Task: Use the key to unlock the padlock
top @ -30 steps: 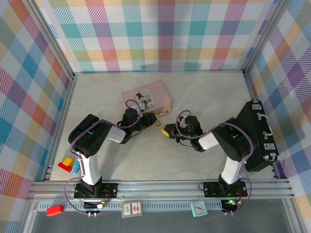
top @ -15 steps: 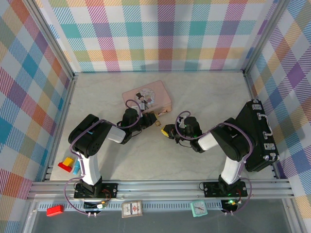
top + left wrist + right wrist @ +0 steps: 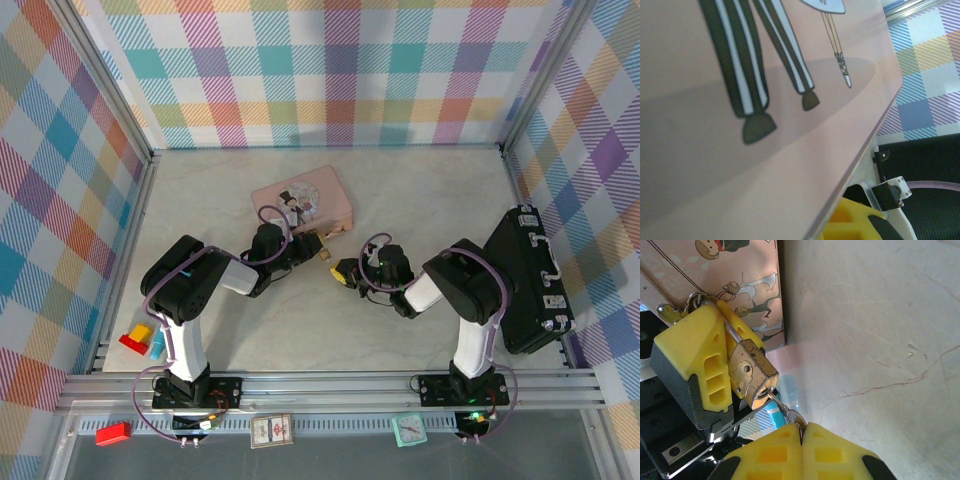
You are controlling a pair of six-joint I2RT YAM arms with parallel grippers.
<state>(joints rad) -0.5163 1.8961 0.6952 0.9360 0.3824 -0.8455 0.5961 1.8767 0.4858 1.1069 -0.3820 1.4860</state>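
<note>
Padlock sits just off a corner of the pink tin, clenched in the left gripper; the right gripper pinches the key, tip at the keyhole (apparently entered). Keep it aligned with the keyway, push home, then twist gently.

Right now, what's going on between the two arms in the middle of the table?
The left gripper is clamped on the brass padlock, holding it next to the pink tin. The right gripper is shut on the small silver key, whose tip meets the bottom end of the padlock body. I can't tell how far the key has gone in, or whether the lock has opened.
</note>
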